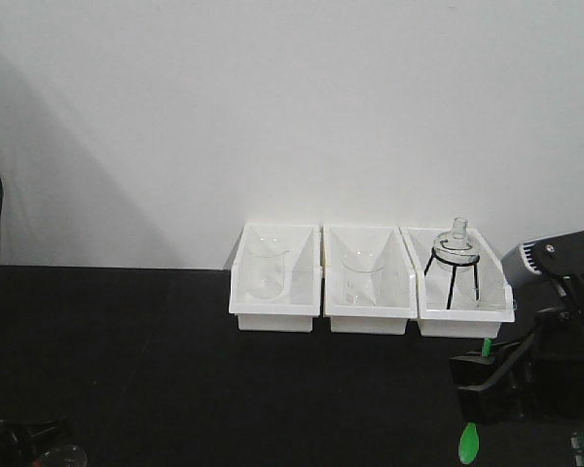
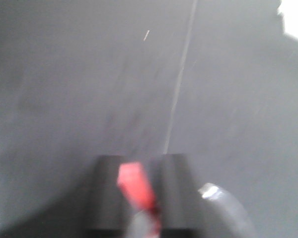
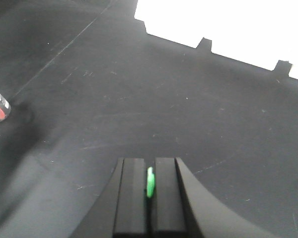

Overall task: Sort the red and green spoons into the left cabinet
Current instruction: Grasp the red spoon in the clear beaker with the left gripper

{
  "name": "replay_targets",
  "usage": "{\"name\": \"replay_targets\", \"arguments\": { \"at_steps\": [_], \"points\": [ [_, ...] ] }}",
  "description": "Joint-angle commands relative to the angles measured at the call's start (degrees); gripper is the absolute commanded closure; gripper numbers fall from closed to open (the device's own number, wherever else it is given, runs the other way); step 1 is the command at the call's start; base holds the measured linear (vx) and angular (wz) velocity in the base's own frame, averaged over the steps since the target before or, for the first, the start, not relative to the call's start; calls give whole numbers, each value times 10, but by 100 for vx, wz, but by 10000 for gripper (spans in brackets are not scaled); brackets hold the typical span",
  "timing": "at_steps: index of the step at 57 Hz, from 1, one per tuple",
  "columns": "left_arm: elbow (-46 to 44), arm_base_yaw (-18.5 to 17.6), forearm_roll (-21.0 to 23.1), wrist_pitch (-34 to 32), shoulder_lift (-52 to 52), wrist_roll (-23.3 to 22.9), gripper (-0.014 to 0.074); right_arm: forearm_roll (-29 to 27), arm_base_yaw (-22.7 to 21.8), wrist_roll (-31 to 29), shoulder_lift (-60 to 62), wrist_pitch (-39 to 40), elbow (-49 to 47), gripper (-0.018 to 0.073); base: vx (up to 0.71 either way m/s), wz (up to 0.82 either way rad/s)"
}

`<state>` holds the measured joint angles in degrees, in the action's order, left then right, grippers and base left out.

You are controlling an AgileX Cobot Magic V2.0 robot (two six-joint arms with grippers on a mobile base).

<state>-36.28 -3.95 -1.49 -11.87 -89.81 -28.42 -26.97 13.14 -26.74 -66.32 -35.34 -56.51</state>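
Hanging bowl-down from the right gripper (image 1: 483, 375), the green spoon (image 1: 470, 440) sits in front of the right-hand white bin (image 1: 462, 326) and a little to its right, above the black table (image 1: 175, 370). The jaws are pressed together on the upper part of its handle. The right wrist view shows only a thin green sliver squeezed between them.

Its long axis runs close to vertical. The handle is up near the front wall of that bin, and the oval bowl points down and leans slightly away from the bin toward the camera's left.

Over on the other side, well left of that bin, the left gripper (image 2: 143, 167) is pinching the red spoon (image 2: 135, 184). A red end pokes out past the fingertips. That view is smeared, so I can't call which end it is or how its axis lies.

Now the risks. Each hold is a narrow pinch on a thin plastic stem, so a jolt could let either spoon swivel or slide out. The green bowl hangs lowest, and if the arm drops or sweeps low it could clip the table. It could also catch the bin edge later.

The left cabinet is the left-hand white bin. I'd judge a long carry is ahead, with both arms heading the same way, and they could crowd each other.
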Motion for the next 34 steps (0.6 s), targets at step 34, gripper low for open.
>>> {"name": "replay_targets", "arguments": {
  "at_steps": [34],
  "points": [
    [-18,0,-204,-67,160,-5,603,-12,-1,-2,14,45,-20,564,0,0]
  ]
}}
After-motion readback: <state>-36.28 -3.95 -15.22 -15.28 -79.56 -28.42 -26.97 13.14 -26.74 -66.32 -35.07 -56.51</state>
